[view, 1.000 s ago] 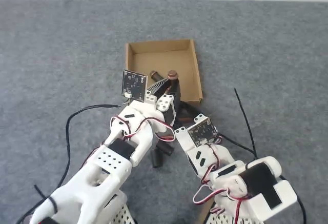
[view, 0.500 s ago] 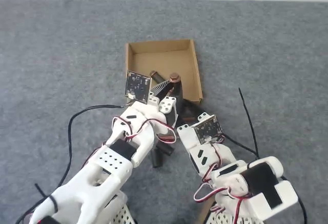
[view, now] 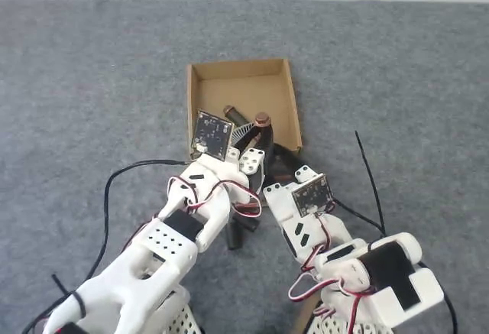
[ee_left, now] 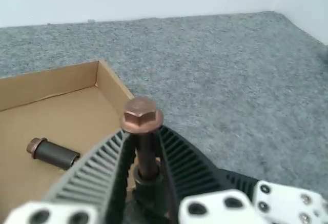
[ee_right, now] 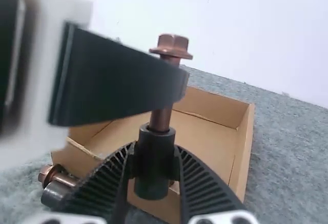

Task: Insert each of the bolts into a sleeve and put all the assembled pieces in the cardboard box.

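Bolt [ee_left: 142, 116]: your left gripper [ee_left: 142, 138] has it pinched by the shank just under the copper hex head. The ribbed fingers [ee_left: 177, 160] are drawn narrow on either side, and it stands upright with the head on top. The lower end of the shank sits inside the mouth of the black sleeve [ee_right: 152, 168], with a stretch of bare shank showing between the head and the sleeve's rim. Your right gripper [ee_right: 152, 157] is clamped around that sleeve from below, and its two ribbed fingers press on the sleeve's sides. In your right wrist view, one dark finger of the left gripper lies as a bar across the shank just under the head. The two grippers meet at this one piece, the left above and the right beneath.

From the high view you see the pair held up above the near right part of the box [view: 229, 69], close to its near wall. Inside the box, on its floor, lies an assembled piece [ee_left: 54, 153]. It is a dark sleeve on its side with a copper head sticking out of one end, and it is apart from the piece you hold.

On the grey carpet [view: 397, 82] between the two arms lies a loose sleeve [view: 233, 236], partly hidden by the left arm. A black cable [view: 368, 177] trails over the carpet beside the right arm
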You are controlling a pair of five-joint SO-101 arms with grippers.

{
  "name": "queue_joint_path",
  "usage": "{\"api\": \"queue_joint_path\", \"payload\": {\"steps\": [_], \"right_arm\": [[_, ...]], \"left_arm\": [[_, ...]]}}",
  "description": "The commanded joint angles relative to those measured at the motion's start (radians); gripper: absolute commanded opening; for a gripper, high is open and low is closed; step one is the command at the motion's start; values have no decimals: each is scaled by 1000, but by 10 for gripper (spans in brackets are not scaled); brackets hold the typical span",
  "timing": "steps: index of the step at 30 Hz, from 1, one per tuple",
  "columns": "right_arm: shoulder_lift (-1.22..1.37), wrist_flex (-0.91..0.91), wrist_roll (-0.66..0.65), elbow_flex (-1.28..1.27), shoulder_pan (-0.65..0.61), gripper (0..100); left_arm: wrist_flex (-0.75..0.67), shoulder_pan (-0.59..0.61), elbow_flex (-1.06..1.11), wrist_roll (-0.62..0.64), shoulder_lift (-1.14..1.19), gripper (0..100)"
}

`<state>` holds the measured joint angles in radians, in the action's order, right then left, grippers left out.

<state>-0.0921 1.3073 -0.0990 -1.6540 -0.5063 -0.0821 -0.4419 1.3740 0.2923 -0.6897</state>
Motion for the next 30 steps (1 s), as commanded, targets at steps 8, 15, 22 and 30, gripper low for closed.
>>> {"api": "queue_joint_path", "payload": {"steps": [8, 15, 22, 30], "right_arm": [[-8, 47, 12, -20, 25, 6], [-15, 56, 14, -20, 48, 6], [-5, 107, 14, -20, 64, 6], [-5, 108, 14, -20, 64, 6]], "left_arm": [[20, 29, -120, -129, 259, 13], [25, 17, -71, -146, 212, 13], [26, -20, -2, -146, 130, 12], [153, -20, -53, -144, 124, 12]]}}
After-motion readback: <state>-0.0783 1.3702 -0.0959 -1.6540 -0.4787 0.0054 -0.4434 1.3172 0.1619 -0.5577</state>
